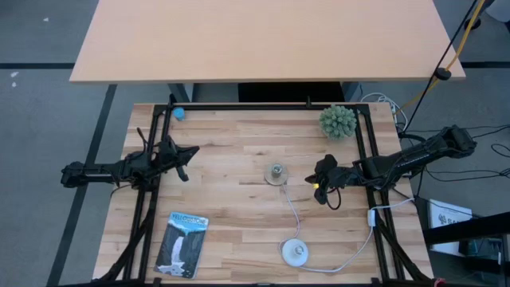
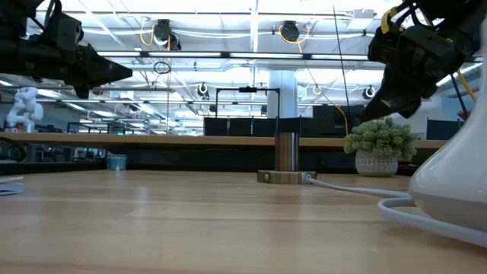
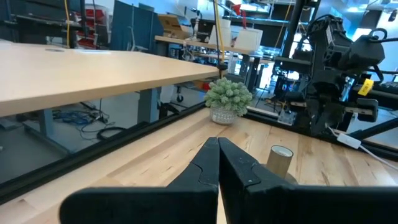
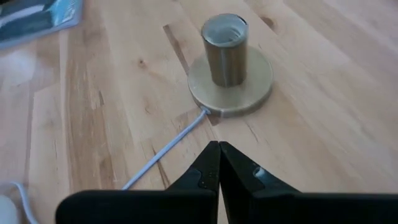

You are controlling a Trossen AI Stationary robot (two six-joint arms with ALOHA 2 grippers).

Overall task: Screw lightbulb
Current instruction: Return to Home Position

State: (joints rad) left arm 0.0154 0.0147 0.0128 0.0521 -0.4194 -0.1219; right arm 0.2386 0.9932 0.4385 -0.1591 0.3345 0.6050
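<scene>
The white lightbulb (image 1: 295,253) lies on the table near its front edge, beside the white cord; it looms large at the right of the low view (image 2: 456,186). The brass socket base (image 1: 276,174) stands upright at the table's middle, its opening empty (image 4: 225,30). My right gripper (image 1: 320,183) is shut and empty, raised just right of the socket, its fingertips (image 4: 218,149) pointing toward it. My left gripper (image 1: 190,159) is shut and empty, raised over the table's left part; its fingertips show in the left wrist view (image 3: 218,146).
A spiky green ball plant in a white pot (image 1: 338,121) stands at the far right. A small blue object (image 1: 178,113) lies at the far left. A magazine lies near the front left. The white cord (image 1: 351,253) loops along the front right. Black frame rails edge the table.
</scene>
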